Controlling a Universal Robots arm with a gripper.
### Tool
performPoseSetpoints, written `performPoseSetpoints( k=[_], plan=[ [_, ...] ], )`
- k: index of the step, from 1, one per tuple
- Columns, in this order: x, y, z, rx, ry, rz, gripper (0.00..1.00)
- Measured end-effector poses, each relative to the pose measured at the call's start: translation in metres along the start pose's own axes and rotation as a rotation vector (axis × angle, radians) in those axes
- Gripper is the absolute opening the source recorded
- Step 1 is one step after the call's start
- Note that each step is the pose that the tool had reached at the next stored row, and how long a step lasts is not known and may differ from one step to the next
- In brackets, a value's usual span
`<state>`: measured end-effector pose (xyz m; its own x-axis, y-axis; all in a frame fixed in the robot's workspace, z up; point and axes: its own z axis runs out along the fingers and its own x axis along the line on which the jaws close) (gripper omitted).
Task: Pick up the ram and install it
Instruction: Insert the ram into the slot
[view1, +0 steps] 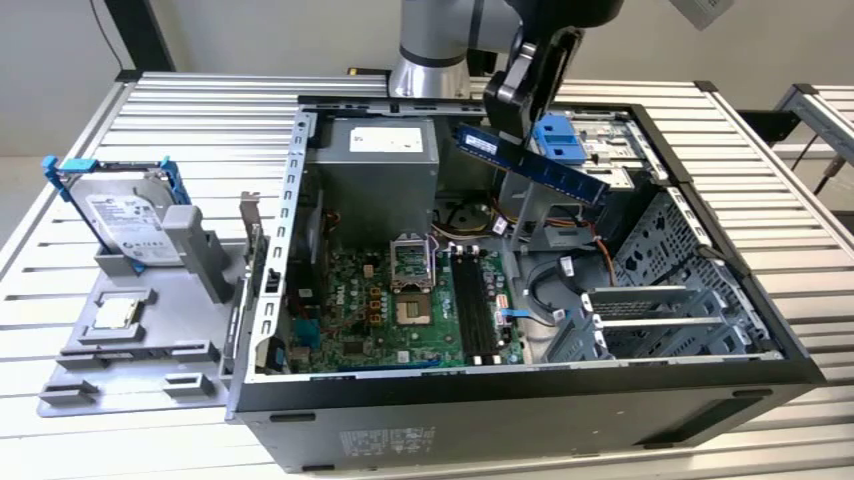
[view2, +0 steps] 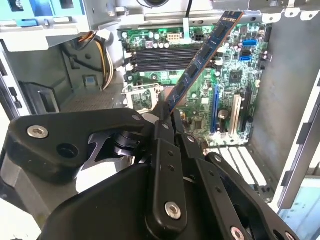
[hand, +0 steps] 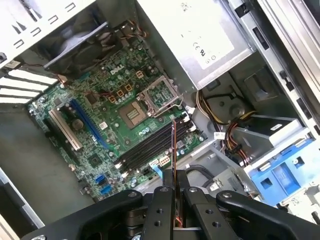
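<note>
The ram (view1: 534, 162) is a long dark blue stick held tilted in the air above the open computer case (view1: 527, 395). My gripper (view1: 511, 118) is shut on it near its middle, high over the back of the case. In the second wrist view the ram (view2: 202, 60) slants away from the black fingers (view2: 162, 125) across the green motherboard (view2: 230, 75). Seen edge-on in the first wrist view, the ram (hand: 173, 145) hangs over the black memory slots (hand: 150, 147). Those slots (view1: 470, 300) lie on the motherboard beside the processor socket (view1: 407, 270).
A silver hard drive in a blue frame (view1: 127, 215) stands on a grey fixture (view1: 134, 350) at the exterior view's left, with a small square chip (view1: 114, 313) beside it. The power supply (view1: 374, 160) and blue drive-bay clips (view1: 563, 140) flank the gripper. Cables (view1: 561, 265) crowd beside the slots.
</note>
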<state>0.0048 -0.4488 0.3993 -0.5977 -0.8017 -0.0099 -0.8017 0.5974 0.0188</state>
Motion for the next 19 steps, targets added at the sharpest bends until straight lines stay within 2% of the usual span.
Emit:
performPoseSetpoints(
  k=[19],
  plan=[
    [0.0002, -0.0002, 0.0000, 0.0008, -0.0017, 0.092, 0.00]
  ],
)
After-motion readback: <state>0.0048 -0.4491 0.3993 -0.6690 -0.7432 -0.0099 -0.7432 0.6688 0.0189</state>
